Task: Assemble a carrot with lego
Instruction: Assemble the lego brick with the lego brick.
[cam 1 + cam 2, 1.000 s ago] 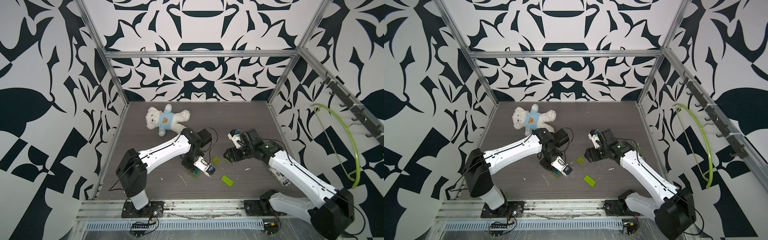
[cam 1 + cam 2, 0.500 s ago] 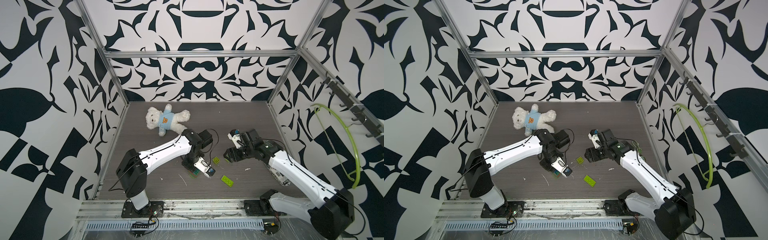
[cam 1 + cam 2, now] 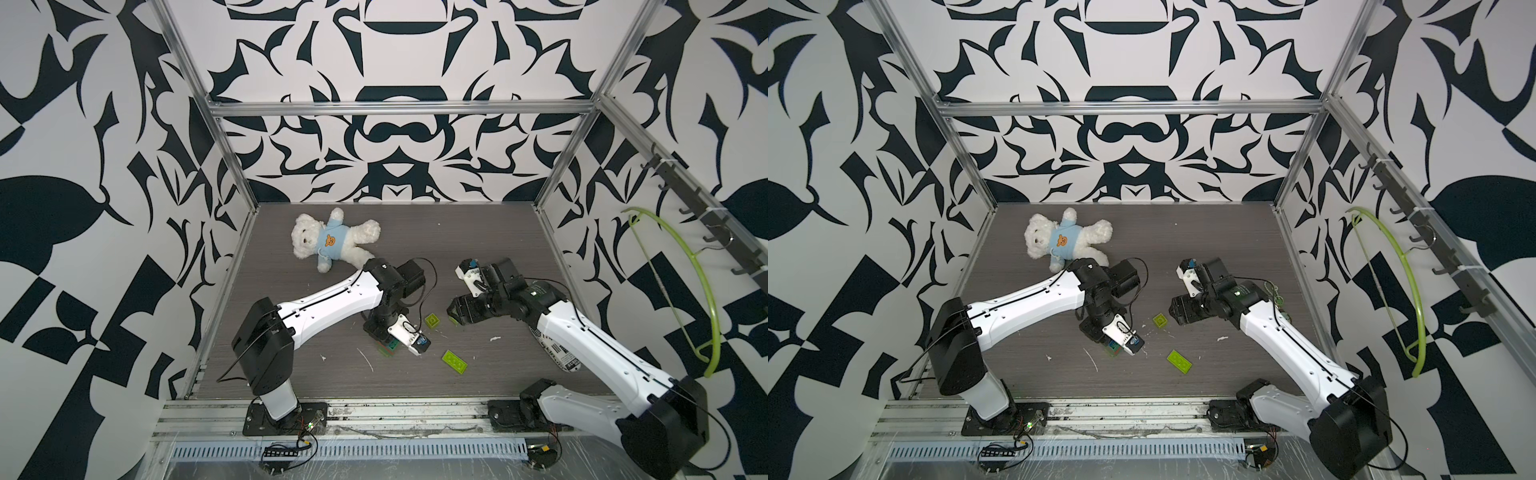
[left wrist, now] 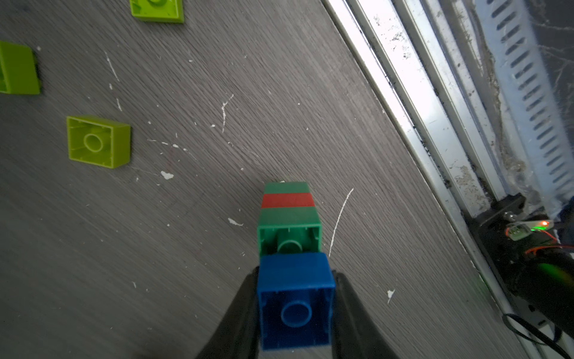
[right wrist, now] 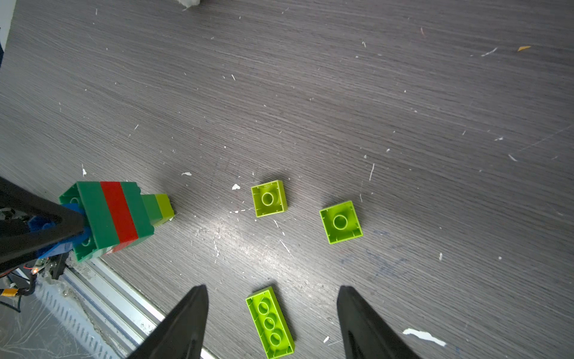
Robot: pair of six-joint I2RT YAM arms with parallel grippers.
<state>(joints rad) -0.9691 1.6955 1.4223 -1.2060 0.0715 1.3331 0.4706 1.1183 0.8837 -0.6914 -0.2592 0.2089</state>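
I have the left gripper [image 4: 295, 273] clamped on the blue square plastic brick [image 4: 295, 310] at the wide end of the carrot [image 5: 118, 214], a tapering stack of dark green, red and lime plastic bricks. Its lime tip points down at the dark wood-grain table [image 5: 372, 93]; I cannot tell whether it touches. My right gripper [image 5: 271, 289] is empty, with its jaws standing wide.

The next move, I judge, turns on the oblong lime green plastic brick [image 5: 270, 323]. It lies underside up on the right arm's side of the carrot, well apart from it, so the right arm is the nearer one. In the right wrist view it lines up between my jaws, long axis crosswise to their closing line, but the gripper is not yet down on it. Two square lime green plastic bricks [image 5: 268, 198] lie loose on that same side of the carrot.
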